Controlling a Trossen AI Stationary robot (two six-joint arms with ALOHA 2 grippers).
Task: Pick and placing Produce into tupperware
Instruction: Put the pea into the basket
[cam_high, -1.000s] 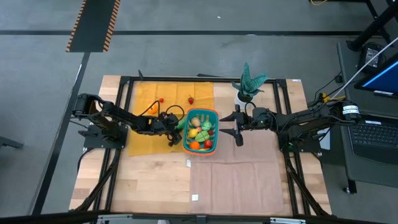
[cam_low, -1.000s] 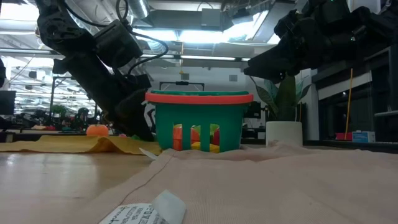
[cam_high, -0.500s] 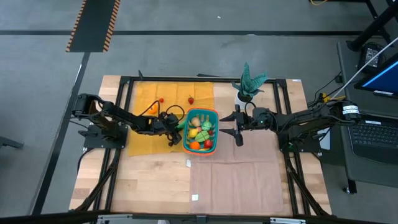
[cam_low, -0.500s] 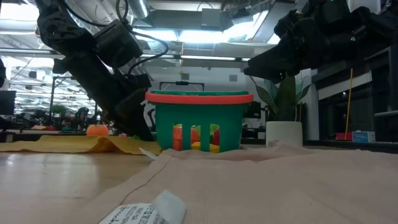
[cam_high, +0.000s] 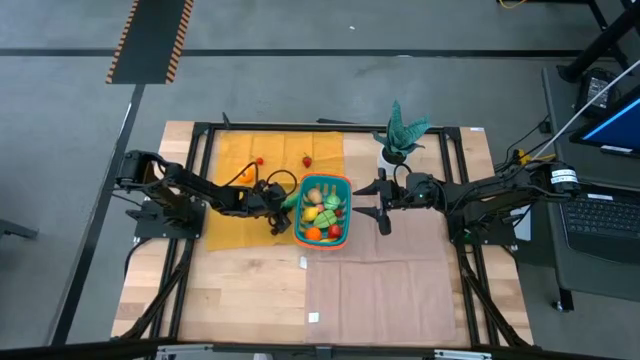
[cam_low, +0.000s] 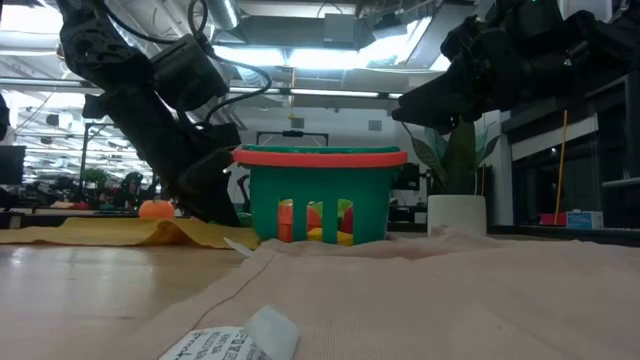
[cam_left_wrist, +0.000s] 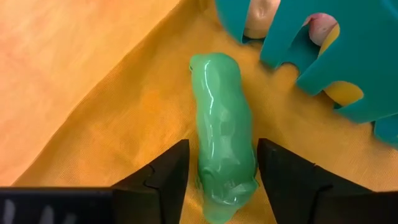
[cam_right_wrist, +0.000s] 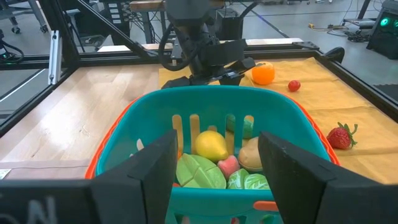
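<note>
Left gripper astride a green vegetable beside the basket

On the yellow cloth, the left gripper's fingers flank the long green vegetable without visibly pinching it, just left of the teal basket, which holds most of the toy produce; a strawberry lies outside; the right gripper hovers open just right of the basket

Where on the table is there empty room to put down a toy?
The tan cloth in front of the teal basket is bare, and so is the wood beside it, apart from two small tags. It is crowded around the basket: the left pincer straddles a green vegetable on the yellow cloth, and the right pincer hovers opposite.
</note>
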